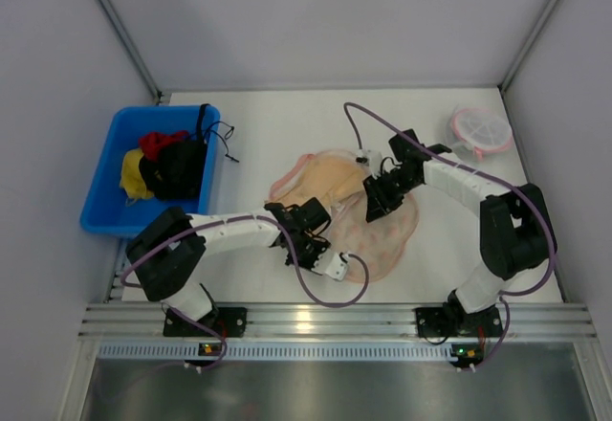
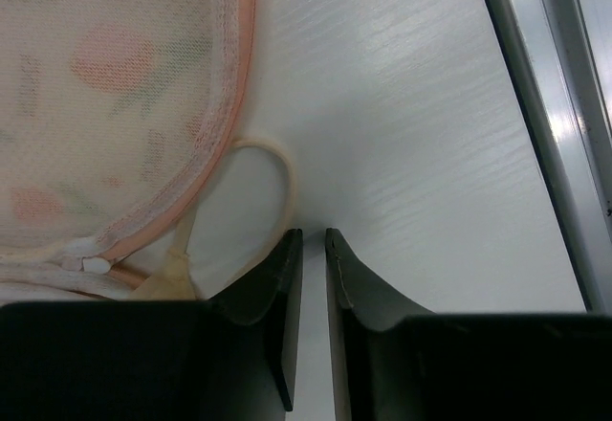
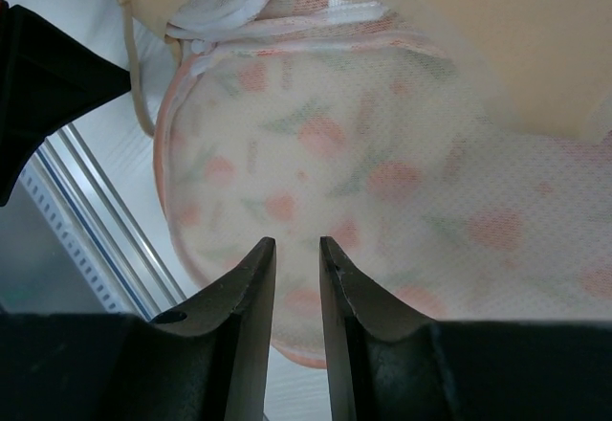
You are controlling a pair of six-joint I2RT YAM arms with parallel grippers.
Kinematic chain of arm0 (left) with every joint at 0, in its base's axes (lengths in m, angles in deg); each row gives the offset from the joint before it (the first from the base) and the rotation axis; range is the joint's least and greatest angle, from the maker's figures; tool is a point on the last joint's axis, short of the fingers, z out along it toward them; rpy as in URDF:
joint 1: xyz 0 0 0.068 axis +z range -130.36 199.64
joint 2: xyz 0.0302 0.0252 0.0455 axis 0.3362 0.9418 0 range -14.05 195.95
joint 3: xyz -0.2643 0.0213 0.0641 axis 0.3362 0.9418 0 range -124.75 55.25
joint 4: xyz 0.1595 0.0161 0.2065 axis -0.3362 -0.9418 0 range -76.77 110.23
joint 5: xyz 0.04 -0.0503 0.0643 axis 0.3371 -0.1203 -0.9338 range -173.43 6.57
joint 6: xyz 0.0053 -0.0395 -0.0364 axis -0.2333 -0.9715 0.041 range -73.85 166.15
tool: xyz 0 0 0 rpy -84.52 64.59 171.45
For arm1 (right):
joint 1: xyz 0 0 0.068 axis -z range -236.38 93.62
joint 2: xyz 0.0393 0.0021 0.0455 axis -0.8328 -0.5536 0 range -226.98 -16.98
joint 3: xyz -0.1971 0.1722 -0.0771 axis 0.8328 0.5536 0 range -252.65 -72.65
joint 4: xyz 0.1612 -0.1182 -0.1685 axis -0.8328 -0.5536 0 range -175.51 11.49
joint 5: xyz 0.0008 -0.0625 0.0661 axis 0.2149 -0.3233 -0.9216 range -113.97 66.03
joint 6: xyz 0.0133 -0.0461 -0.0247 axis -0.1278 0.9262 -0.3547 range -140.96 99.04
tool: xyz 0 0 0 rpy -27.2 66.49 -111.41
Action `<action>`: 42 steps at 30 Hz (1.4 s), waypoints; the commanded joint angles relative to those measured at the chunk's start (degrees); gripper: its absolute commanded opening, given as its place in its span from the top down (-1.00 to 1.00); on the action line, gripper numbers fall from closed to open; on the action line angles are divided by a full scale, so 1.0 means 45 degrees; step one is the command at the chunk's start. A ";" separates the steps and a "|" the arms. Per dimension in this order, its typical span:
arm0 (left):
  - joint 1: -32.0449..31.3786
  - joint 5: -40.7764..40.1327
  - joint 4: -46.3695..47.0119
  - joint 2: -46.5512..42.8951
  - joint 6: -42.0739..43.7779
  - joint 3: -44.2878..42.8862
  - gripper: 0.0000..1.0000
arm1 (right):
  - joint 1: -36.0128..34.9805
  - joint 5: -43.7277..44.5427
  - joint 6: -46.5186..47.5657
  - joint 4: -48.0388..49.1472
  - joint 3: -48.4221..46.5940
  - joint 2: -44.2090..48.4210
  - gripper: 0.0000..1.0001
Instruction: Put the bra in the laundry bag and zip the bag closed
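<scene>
The laundry bag [image 1: 387, 241] lies flat at the table's middle, cream-peach with orange-pink prints and a pink edge. The tan bra [image 1: 330, 174] lies over its far left part, mostly outside. My left gripper [image 1: 304, 244] is low at the bag's near left edge. In the left wrist view the gripper [image 2: 314, 234] has a narrow gap with only bare table in it, beside a bra strap loop [image 2: 282, 158] and the bag's rim [image 2: 115, 86]. My right gripper [image 1: 375, 203] hovers over the bag. In the right wrist view the gripper [image 3: 297, 242] is slightly open and empty above the printed mesh [image 3: 382, 172], with the bra [image 3: 497, 38] beyond.
A blue bin [image 1: 100, 196] with red, yellow and black clothes [image 1: 167, 163] stands at the left. A small round pink-rimmed mesh item [image 1: 481, 132] sits at the far right. A metal rail [image 1: 325, 321] runs along the near edge. White walls enclose the table.
</scene>
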 commanded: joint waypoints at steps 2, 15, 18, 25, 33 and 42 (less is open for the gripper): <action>-0.0057 -0.0166 0.0427 0.0077 0.0904 0.0137 0.70 | 0.0153 -0.0162 -0.0012 0.0630 0.0079 -0.0152 0.49; -0.0057 -0.0242 -0.0120 -0.2074 0.0649 -0.0524 0.40 | 0.0153 -0.0358 0.0085 0.0610 0.0255 0.0083 0.48; -0.0057 -0.0554 -0.0120 -0.1313 0.0961 -0.0837 0.31 | 0.0153 -0.0455 -0.0052 0.0747 0.0255 0.0024 0.47; -0.0037 -0.0342 -0.0275 -0.0121 0.2016 -0.0936 0.26 | 0.0153 -0.0475 0.0143 0.0572 0.0138 -0.0054 0.46; -0.0018 -0.0830 -0.0705 0.0661 0.2993 -0.0487 0.49 | 0.0152 -0.0612 0.0163 0.0669 0.0235 -0.0269 0.44; 0.0118 -0.0461 -0.2557 -0.0333 0.2702 -0.2183 1.00 | 0.0153 -0.0592 0.0241 0.0747 0.0294 -0.0328 0.44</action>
